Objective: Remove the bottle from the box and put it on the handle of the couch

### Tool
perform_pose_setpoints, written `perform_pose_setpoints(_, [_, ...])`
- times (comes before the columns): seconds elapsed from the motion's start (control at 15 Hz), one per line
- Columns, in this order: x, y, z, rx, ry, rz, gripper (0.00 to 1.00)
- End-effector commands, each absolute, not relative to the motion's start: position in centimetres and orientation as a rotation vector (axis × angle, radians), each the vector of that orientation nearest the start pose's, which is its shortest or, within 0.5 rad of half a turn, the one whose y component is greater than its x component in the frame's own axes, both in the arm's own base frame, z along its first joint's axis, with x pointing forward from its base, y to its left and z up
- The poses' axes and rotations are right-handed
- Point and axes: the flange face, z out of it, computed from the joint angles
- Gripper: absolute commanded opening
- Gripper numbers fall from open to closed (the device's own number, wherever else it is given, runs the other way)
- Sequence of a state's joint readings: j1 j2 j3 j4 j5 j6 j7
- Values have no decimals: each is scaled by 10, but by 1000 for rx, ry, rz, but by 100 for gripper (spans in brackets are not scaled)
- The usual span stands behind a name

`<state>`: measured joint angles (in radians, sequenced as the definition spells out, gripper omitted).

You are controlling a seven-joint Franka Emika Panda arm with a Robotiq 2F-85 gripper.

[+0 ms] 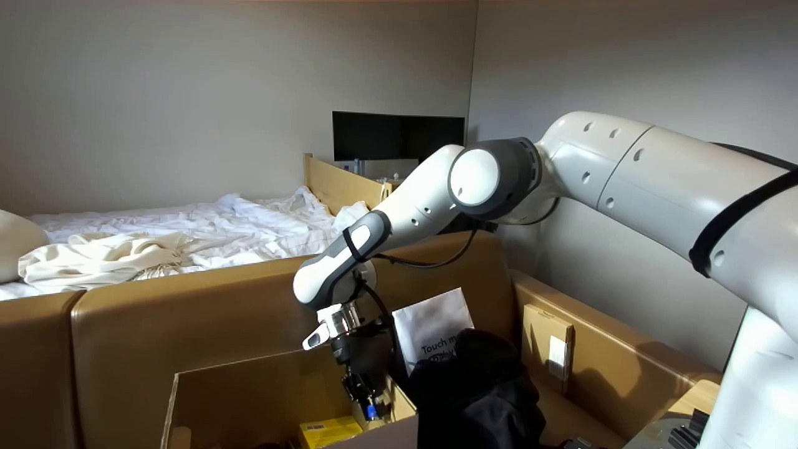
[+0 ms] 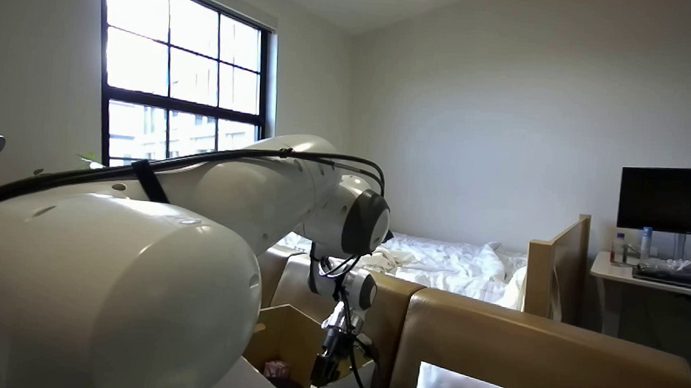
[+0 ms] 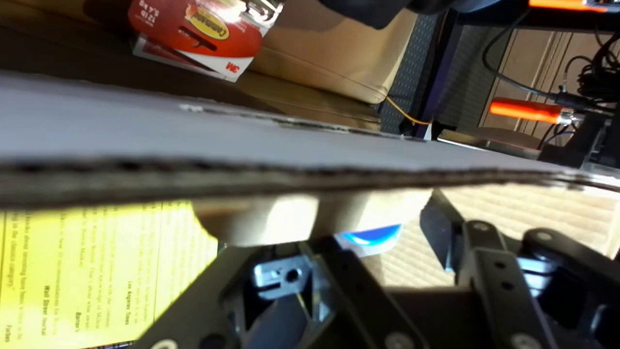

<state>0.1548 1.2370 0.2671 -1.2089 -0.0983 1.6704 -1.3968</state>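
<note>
My gripper (image 3: 386, 245) inside box (image 1: 249, 394), jaws standing apart; blue-capped bottle (image 3: 370, 236) shows between them; yellow packet (image 1: 330, 431) lies near, same box.

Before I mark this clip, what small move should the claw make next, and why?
Probably ease the claw shut rather than lift. In the wrist view the blue-capped bottle appears between its open fingers, with a gap on one side, so it does not look gripped. The box's wall runs close by, so closing slowly seems wise.
</note>
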Motion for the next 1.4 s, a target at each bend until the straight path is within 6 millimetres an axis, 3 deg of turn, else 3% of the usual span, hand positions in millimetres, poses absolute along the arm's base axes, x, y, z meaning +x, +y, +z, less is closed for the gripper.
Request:
perform_pose_setpoints(0.0, [586,225,7,-1481,-2007,851,83])
perform_pose_setpoints(0.07, [585,226,7,-1467,-2014,873,90])
perform_pose_setpoints(0.13, [585,227,8,-1454,-2024,888,82])
perform_pose_setpoints(0.2, [585,228,7,-1447,-2032,897,53])
perform_pose_setpoints(0.33, [586,230,5,-1452,-2048,895,56])
perform_pose_setpoints(0.8, [590,232,3,-1515,-2060,855,12])
perform_pose_setpoints(1.13, [596,235,7,-1571,-2071,820,13])
perform_pose_setpoints(1.33, [609,249,36,-1692,-2105,742,12])
